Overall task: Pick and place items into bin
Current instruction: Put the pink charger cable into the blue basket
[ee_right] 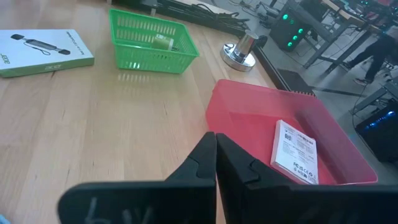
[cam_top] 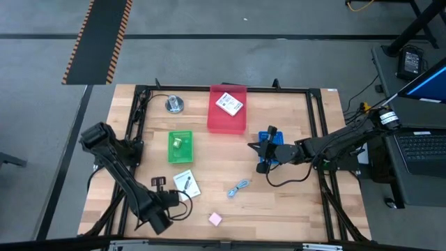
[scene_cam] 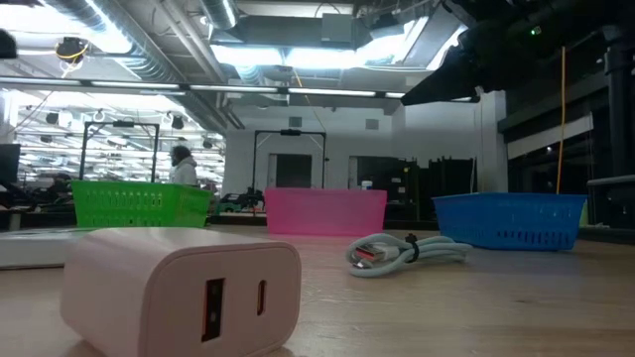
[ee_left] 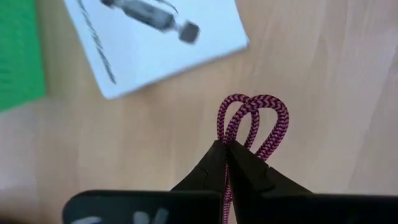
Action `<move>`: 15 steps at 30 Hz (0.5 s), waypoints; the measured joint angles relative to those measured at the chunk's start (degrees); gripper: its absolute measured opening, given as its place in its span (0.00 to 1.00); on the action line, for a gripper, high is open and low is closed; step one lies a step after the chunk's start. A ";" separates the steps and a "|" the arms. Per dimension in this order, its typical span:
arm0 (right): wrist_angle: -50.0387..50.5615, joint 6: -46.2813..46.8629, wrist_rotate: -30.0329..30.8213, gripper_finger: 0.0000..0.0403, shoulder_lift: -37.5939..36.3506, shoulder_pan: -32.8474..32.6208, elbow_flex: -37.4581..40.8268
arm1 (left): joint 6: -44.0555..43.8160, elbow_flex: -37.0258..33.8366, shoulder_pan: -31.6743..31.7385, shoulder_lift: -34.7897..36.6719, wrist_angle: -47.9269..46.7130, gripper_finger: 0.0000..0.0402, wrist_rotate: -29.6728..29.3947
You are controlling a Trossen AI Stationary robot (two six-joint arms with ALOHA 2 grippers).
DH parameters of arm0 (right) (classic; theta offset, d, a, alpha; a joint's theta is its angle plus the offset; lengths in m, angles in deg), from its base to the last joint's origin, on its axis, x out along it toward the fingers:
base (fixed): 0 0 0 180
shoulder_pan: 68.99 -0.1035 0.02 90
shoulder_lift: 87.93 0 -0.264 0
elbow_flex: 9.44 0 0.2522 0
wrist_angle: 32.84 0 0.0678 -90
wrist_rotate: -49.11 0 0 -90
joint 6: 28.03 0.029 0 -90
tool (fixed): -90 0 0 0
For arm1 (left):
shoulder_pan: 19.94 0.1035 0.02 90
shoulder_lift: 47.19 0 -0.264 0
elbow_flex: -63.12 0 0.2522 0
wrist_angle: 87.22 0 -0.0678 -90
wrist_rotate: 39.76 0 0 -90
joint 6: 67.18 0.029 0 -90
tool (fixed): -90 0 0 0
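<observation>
Three bins on a butcher-block wood table (cam_top: 293,202), clock directions read off the high view with the table centre as hub. Red bin (cam_top: 227,110) at 12: smooth translucent plastic, solid walls, rectangular, holds one flat white printed card (cam_top: 229,104), label side up. Green bin (cam_top: 180,147) at 9-10: small mesh basket with slotted walls, has a small pale green thing (ee_right: 163,42) inside, too small to identify. Blue bin (cam_top: 273,148) at 3: also slotted mesh, mostly under the right gripper (cam_top: 265,148), contents can't be seen. Right gripper hovers at the blue bin's 9 o'clock edge, fingers pressed together, nothing between them. Left gripper (cam_top: 171,198) low over the table at 7-8, fingers pinched tight on a maroon cable (ee_left: 252,121), braided chevron weave, doubled into a loop that sticks out past the fingertips. Second white card (cam_top: 186,183) lies flat on the wood at 7, just 1 o'clock of that gripper, glossy, printed with a grey stick-shaped gadget. Pale blue-grey cable (cam_top: 239,187) coiled and tied at 6, smooth rubbery jacket. Pink cube (cam_top: 215,219) further out at 6 near the table edge, rounded corners, matte, two port slots on one face. Round silver disc (cam_top: 173,104) at 11, shiny metal, raised centre.
</observation>
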 joint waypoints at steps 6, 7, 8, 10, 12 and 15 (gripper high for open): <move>0.00 0.06 -0.01 0.00 -0.01 0.00 0.00 | 1.41 0.00 -0.04 4.41 -1.06 0.01 -7.01; -0.02 0.08 -0.01 0.00 -0.01 0.00 0.00 | 1.78 0.00 -0.04 5.49 -1.16 0.01 -8.45; 0.00 0.08 -0.01 0.00 0.00 0.00 0.00 | 2.47 0.00 -0.04 6.73 -1.27 0.01 -10.11; 0.00 0.04 0.01 0.00 0.01 0.00 0.00 | 4.10 0.00 -0.04 9.25 -1.32 0.01 -13.28; 0.00 0.01 0.01 0.00 0.00 0.00 0.00 | 6.13 0.00 -0.04 11.84 -1.42 0.01 -16.85; 0.00 -0.28 0.01 0.00 0.01 0.00 0.00 | 10.85 0.03 -0.04 15.93 -1.47 0.01 -23.93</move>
